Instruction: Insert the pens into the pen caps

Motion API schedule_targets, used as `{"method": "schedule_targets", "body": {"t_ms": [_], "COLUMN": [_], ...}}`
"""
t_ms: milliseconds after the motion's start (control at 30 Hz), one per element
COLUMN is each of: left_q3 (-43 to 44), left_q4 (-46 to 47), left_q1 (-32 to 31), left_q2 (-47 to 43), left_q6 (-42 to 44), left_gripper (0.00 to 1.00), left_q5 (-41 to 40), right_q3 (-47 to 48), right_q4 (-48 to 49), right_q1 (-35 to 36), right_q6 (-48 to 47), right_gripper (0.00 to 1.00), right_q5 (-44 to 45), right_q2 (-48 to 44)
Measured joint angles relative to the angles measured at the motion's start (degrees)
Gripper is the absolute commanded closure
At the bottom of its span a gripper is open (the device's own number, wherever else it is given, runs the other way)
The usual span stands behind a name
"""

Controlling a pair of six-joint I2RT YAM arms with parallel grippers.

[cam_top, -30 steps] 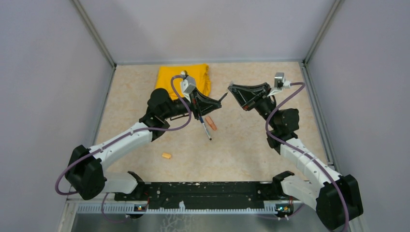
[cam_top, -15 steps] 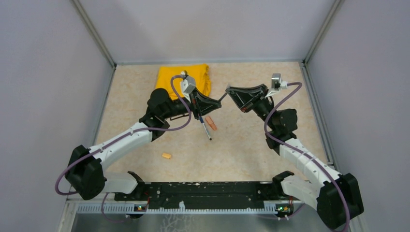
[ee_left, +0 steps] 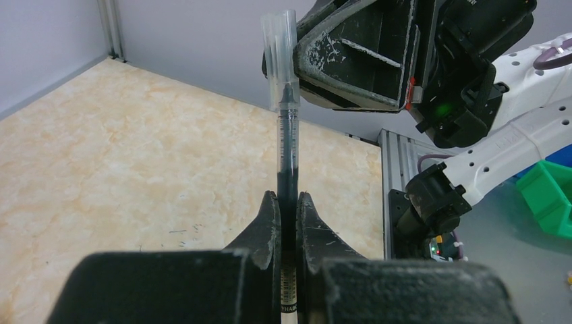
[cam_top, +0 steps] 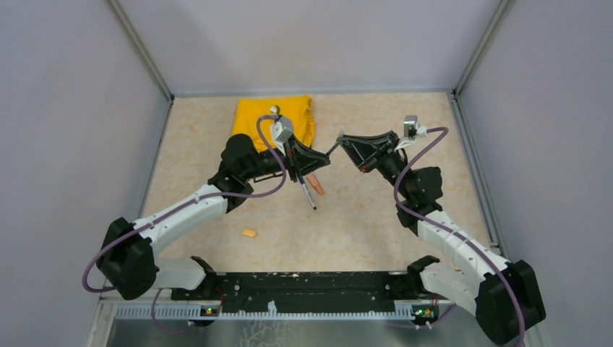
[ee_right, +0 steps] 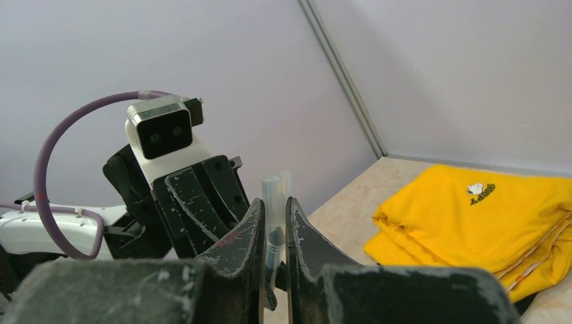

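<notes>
My left gripper (ee_left: 288,196) is shut on a thin dark pen (ee_left: 287,155), which sticks out toward the right arm. My right gripper (ee_right: 274,202) is shut on a clear pen cap (ee_right: 274,192). The pen's dark tip sits inside the mouth of the clear cap (ee_left: 278,54). From above, the left gripper (cam_top: 319,157) and right gripper (cam_top: 342,140) meet tip to tip over the table's middle, with the pen (cam_top: 332,150) bridging them. A thin silvery pen (cam_top: 309,195) with a dark blue end, an orange marker (cam_top: 315,183) and a light orange cap (cam_top: 249,233) lie on the table.
A folded yellow cloth (cam_top: 253,116) lies at the back, partly under the left arm's wrist. Grey walls close in the table on the left, back and right. A black rail (cam_top: 311,285) runs along the near edge between the arm bases.
My right gripper has moved left with the clear cap, closing the gap to the pen tip. The left arm has barely moved.
</notes>
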Motion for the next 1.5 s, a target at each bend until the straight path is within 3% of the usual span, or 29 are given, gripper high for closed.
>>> {"method": "schedule_targets", "body": {"t_ms": [367, 667, 1267, 1500], "left_q3": [-0.6, -0.6, -0.6, -0.6], "left_q4": [-1.4, -1.7, -2.1, -3.1], "left_q1": [0.0, -0.3, -0.2, -0.2], "left_q2": [-0.2, -0.2, -0.3, -0.3], "left_q6": [0.1, 0.0, 0.0, 0.8], "left_gripper": [1.0, 1.0, 1.0, 1.0], "left_q5": [0.0, 0.0, -1.1, -1.9], "right_q3": [-2.5, -4.2, -4.7, -4.3], "right_q4": [-0.9, -1.5, -0.9, -2.6], "right_q1": [1.4, 2.5, 4.8, 5.2], "right_q6": [0.0, 2.8, 5.9, 2.2], "right_gripper": [0.91, 1.0, 1.0, 0.81], "right_q5": [3.1, 7.4, 12.4, 12.6], "right_q2": [-1.9, -3.8, -2.0, -2.3]}}
